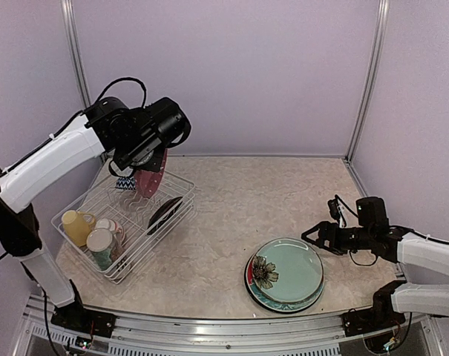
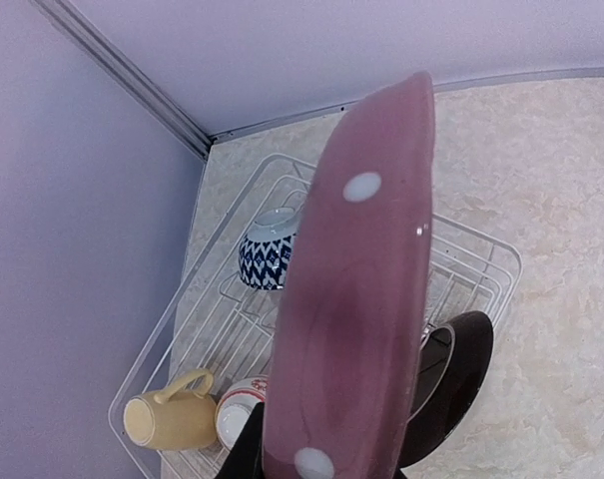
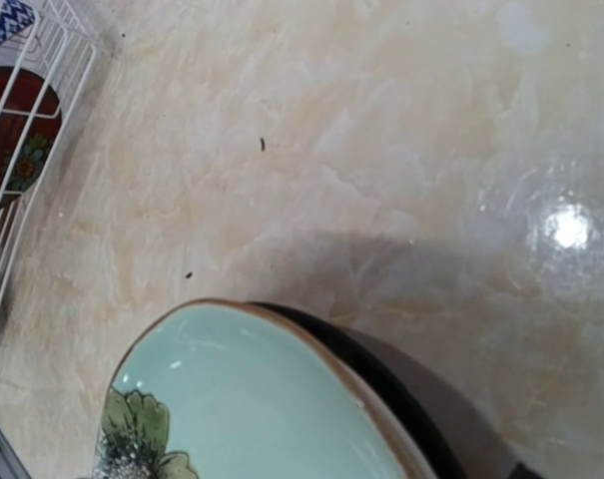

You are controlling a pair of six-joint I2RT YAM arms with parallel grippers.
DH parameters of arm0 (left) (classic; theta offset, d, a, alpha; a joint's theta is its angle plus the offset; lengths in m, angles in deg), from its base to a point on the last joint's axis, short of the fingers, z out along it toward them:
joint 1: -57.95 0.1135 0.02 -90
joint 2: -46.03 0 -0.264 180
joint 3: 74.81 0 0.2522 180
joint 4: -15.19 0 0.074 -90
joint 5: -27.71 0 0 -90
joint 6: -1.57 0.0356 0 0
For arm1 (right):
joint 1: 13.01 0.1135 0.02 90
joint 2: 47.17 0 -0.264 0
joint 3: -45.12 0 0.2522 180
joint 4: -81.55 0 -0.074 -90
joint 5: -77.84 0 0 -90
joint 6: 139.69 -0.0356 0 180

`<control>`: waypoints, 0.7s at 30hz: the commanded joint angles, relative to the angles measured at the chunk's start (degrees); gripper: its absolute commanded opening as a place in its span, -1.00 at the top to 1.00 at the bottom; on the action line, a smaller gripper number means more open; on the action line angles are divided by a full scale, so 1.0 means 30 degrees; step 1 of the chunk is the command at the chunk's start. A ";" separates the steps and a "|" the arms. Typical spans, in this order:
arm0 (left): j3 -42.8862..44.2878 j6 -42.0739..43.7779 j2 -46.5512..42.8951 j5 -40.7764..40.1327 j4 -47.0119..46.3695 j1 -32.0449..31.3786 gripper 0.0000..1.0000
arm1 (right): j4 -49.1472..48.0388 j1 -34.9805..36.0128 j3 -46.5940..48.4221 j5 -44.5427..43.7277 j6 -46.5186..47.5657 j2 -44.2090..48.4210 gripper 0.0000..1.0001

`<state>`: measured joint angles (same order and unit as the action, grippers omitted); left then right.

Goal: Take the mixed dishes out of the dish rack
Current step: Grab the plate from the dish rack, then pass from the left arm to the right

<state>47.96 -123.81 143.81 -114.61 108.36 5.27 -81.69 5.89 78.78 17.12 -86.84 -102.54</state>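
Note:
My left gripper (image 1: 144, 165) is shut on a pink polka-dot plate (image 1: 151, 182) and holds it on edge above the far end of the white wire dish rack (image 1: 98, 215). In the left wrist view the plate (image 2: 361, 299) fills the middle and hides most of the fingers (image 2: 244, 449). In the rack are a blue patterned bowl (image 2: 269, 254), a yellow mug (image 2: 167, 419), a cream floral mug (image 1: 102, 245), a small cup (image 2: 237, 414) and a dark plate (image 2: 461, 369). My right gripper (image 1: 315, 239) is open and empty, just right of a pale green floral plate (image 1: 287, 273).
The green plate (image 3: 252, 399) lies on top of a dark plate (image 3: 421, 409) on the table at the front right. The rack's corner (image 3: 42, 90) with a red floral plate (image 3: 17, 130) shows in the right wrist view. Walls and metal posts close the back and sides.

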 commanded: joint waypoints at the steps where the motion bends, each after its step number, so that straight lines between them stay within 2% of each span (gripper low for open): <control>1: 0.0301 0.0404 -0.2933 -0.1381 0.2074 0.0306 1.00 | -0.0307 -0.0103 0.0490 -0.0120 0.0110 -0.0188 -0.75; 5: -0.2169 0.2707 -0.6095 0.2683 -0.3344 0.1173 1.00 | -0.0269 -0.0088 0.0671 -0.0126 0.0179 -0.0382 -0.75; 9: -0.5458 0.2766 -0.9658 1.0636 -0.8424 0.4106 1.00 | -0.0273 -0.0073 0.0891 -0.0103 0.0255 -0.0568 -0.75; 12: -0.7586 0.2094 -1.1679 1.6142 -1.0735 0.6349 1.00 | -0.0161 -0.0059 0.1098 -0.0168 0.0306 -0.0566 -0.75; 13: -0.7922 0.1834 -1.1917 1.7815 -1.1124 0.6881 1.00 | -0.0124 -0.0058 0.1148 -0.0170 0.0315 -0.0557 -0.75; 16: -0.8866 0.1046 -1.2120 2.0659 -1.2330 0.7816 1.00 | 0.0002 -0.0047 0.1350 -0.0320 0.0395 -0.0547 -0.76; 21: -1.0381 -0.0218 -1.1148 2.6280 -1.5383 0.8033 1.00 | -0.0009 -0.0022 0.1815 -0.0406 0.0394 -0.0559 -0.76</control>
<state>18.26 -120.26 108.73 -56.14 79.69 29.05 -81.60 5.89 82.04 16.73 -86.45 -104.05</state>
